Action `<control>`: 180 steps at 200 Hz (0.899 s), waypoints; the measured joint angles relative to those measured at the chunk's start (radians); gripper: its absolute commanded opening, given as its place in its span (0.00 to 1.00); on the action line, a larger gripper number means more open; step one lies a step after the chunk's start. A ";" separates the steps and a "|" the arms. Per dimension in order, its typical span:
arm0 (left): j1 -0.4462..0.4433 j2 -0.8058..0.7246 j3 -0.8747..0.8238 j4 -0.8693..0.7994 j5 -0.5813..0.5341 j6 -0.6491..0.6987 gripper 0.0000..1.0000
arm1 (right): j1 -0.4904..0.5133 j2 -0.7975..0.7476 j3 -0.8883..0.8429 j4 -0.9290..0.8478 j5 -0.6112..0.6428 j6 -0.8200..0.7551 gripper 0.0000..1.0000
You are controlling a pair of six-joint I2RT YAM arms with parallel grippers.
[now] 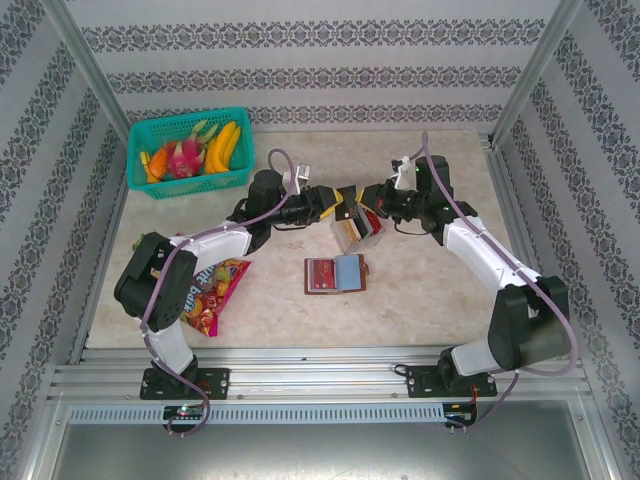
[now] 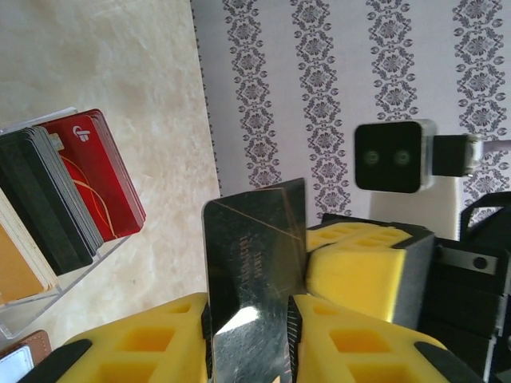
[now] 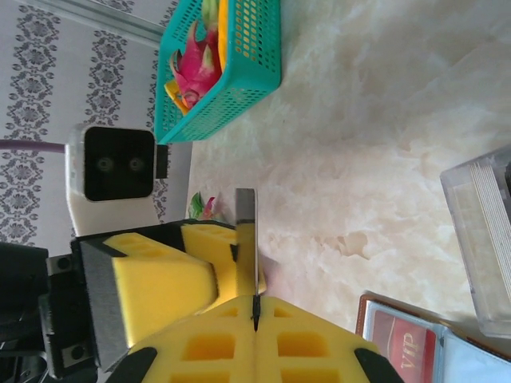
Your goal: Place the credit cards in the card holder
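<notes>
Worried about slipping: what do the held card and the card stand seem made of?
Held card: likely glossy dark plastic, going by the mirror-like glare and embossed lettering. Card stand: clear plastic, perhaps acrylic, with transparent walls and bright edges.

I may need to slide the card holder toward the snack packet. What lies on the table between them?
Nothing: in the top external view the table is bare between the snack packet and the open card holder.

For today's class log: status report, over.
Left gripper closing, right gripper shut on dark card. Card holder lies open. Card stand close by.
</notes>
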 measured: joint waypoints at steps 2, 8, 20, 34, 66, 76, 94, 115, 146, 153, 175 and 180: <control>0.000 0.001 -0.001 0.003 0.001 -0.003 0.30 | 0.000 0.000 -0.002 0.001 -0.001 0.000 0.00; 0.000 0.001 -0.004 0.008 0.005 -0.007 0.28 | -0.002 0.003 -0.005 0.005 -0.004 0.003 0.00; 0.000 0.001 -0.008 0.018 0.010 -0.016 0.26 | -0.002 0.006 -0.010 0.012 -0.006 0.006 0.00; 0.000 0.002 -0.010 0.025 0.013 -0.021 0.24 | -0.002 0.011 -0.012 0.019 -0.010 0.008 0.00; 0.000 0.002 -0.020 0.032 0.013 -0.032 0.13 | -0.002 0.015 -0.018 0.035 -0.011 0.010 0.00; 0.000 0.002 -0.024 0.033 0.012 -0.036 0.10 | -0.007 0.016 -0.021 0.036 -0.012 0.010 0.04; 0.000 0.000 -0.028 0.034 0.012 -0.029 0.06 | -0.008 0.019 -0.035 0.031 -0.010 0.009 0.07; -0.001 -0.019 -0.055 -0.012 -0.013 0.009 0.05 | -0.008 0.013 -0.053 0.009 0.009 -0.009 0.13; -0.003 -0.083 -0.142 -0.150 -0.080 0.094 0.04 | 0.017 -0.038 -0.115 -0.055 0.081 -0.061 0.15; -0.007 -0.097 -0.164 -0.177 -0.100 0.110 0.04 | 0.036 -0.047 -0.128 -0.066 0.099 -0.072 0.14; -0.029 -0.126 -0.218 -0.261 -0.154 0.157 0.04 | 0.146 -0.055 -0.159 -0.101 0.176 -0.097 0.13; -0.037 -0.128 -0.227 -0.279 -0.166 0.168 0.04 | 0.174 -0.053 -0.165 -0.108 0.197 -0.102 0.13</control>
